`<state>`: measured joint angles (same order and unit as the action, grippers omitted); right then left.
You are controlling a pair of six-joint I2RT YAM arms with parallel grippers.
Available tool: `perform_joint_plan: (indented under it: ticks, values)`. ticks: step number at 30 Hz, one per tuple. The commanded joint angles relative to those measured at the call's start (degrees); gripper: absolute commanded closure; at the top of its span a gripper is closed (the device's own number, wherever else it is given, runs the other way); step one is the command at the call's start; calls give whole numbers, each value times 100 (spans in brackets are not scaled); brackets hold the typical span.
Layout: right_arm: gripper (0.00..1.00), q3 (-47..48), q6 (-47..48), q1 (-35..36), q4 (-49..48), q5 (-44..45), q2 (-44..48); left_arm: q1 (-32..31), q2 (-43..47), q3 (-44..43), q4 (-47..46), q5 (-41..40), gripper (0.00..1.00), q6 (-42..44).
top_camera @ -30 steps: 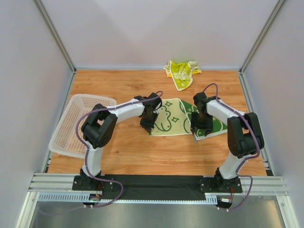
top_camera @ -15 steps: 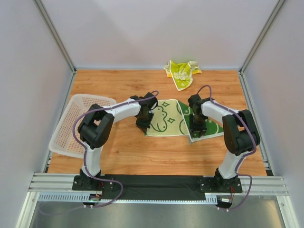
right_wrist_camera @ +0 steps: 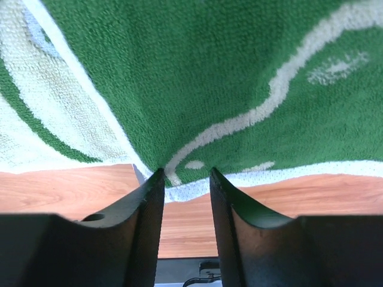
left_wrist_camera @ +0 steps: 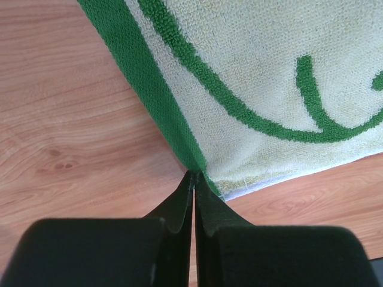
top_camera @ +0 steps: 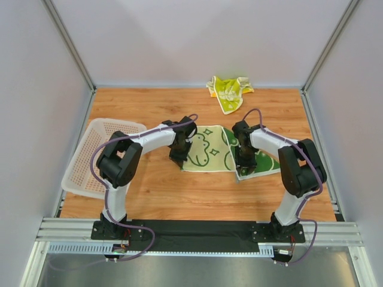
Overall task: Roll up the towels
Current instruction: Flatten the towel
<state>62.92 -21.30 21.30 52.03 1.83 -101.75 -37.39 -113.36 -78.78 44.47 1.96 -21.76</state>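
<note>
Wooden tabletop (top_camera: 143, 107) fills the enclosure, and we see the pale green towel (top_camera: 210, 150) spread at centre frame, its right part folded over. Our left gripper (left_wrist_camera: 192, 177) is closed on its lower-left corner. Our right gripper (right_wrist_camera: 185, 173) stands partly apart at the towel's lower-right edge; we cannot tell whether it pinches the cloth. We see the yellow towel (top_camera: 228, 92) crumpled at top centre and the white basket (top_camera: 76, 162) at left.
</note>
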Motion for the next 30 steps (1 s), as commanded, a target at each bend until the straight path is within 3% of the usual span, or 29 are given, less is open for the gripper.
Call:
perform_joint_plan:
  ticks: [1, 8, 11, 20, 30]
  values:
    - [64, -226, -181, 137, -219, -95, -2, 82, -90, 267, 185, -468, 100, 172]
    - [91, -394, -234, 155, -360, -350, -2, 117, -37, 346, 185, -494, 100, 190]
    - [98, -237, -208, 155, -229, -349, 50, 126, -11, 372, 194, -512, 100, 190]
    - [100, 1090, 55, -20, 817, -481, 315, 135, 86, 460, 282, -512, 100, 189]
    - [100, 3489, 126, -1075, 1538, -191, -985, 135, 183, 434, 484, -556, 100, 137]
